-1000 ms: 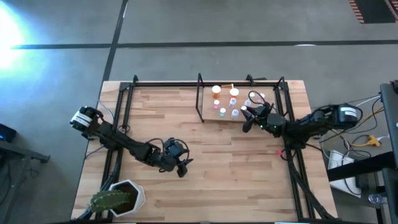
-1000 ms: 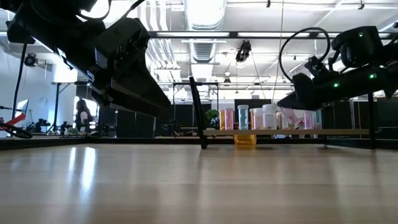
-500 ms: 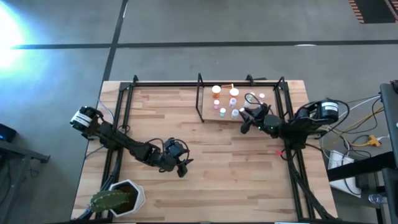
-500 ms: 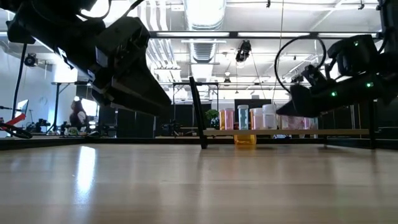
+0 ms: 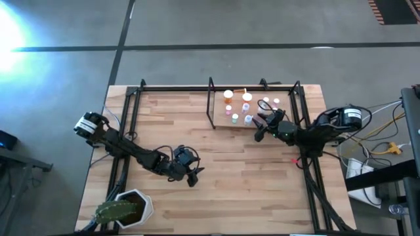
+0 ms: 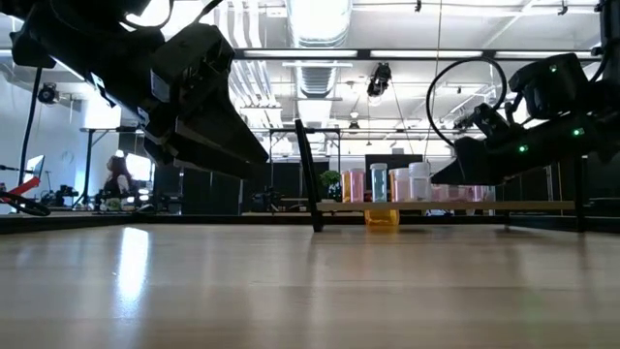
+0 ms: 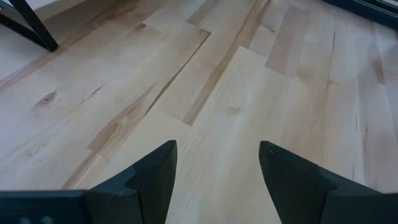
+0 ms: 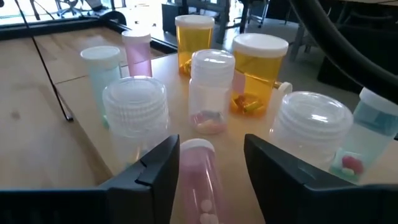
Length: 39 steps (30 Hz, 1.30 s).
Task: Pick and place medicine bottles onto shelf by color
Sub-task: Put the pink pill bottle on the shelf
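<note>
Several medicine bottles [image 5: 237,108] stand on the small wood shelf [image 5: 220,122] at the table's far right. In the right wrist view I see two orange ones [image 8: 258,71], clear white-capped ones [image 8: 210,93], a pink one [image 8: 137,53] and a bluish one [image 8: 99,65]. My right gripper [image 5: 261,128] [image 8: 211,142] is open at the shelf's near edge. A pink bottle with a white cap [image 8: 200,180] lies lengthwise between its fingers, cap pointing away. My left gripper [image 5: 191,176] [image 7: 217,168] waits open over bare tabletop at the left middle. My right gripper has the pink bottle's body [image 8: 202,193] between its fingers, along their length. A gap shows between the bottle and one finger [image 8: 273,174]. Whether the other finger touches the bottle, I cannot tell.
The white pot with the cactus [image 5: 125,208] sits at the near left corner. Black frame rods [image 5: 212,105] rise at the shelf's left end and along both table sides. Bottles stand close together right ahead of my right fingers. A person shows far behind the table [image 6: 118,179].
My right arm's rear part has swung in toward the table, and its gripper has dipped slightly at the shelf's near edge. The bottles on the shelf have stayed in place.
</note>
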Motion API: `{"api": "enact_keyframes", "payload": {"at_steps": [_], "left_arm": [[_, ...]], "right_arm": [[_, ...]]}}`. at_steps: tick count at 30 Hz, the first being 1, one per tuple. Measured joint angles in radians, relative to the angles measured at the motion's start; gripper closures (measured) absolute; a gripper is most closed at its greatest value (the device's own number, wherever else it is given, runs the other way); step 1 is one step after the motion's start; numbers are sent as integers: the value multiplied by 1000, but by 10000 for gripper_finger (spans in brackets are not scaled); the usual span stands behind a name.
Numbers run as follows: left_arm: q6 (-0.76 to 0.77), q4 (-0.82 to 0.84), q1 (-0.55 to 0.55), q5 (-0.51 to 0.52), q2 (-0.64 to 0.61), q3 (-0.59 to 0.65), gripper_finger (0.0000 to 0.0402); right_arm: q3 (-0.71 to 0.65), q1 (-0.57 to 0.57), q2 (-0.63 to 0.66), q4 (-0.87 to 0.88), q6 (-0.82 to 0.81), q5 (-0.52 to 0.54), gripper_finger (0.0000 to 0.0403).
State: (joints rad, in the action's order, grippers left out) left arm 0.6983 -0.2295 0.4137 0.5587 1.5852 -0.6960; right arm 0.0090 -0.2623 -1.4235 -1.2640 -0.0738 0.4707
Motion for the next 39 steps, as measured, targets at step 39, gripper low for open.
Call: {"api": "enact_keyframes", "payload": {"at_steps": [39], "left_arm": [[-2,-2,0,0,0,0,190]], "right_arm": [[537,401,392,1719,-488,-86,323]]}}
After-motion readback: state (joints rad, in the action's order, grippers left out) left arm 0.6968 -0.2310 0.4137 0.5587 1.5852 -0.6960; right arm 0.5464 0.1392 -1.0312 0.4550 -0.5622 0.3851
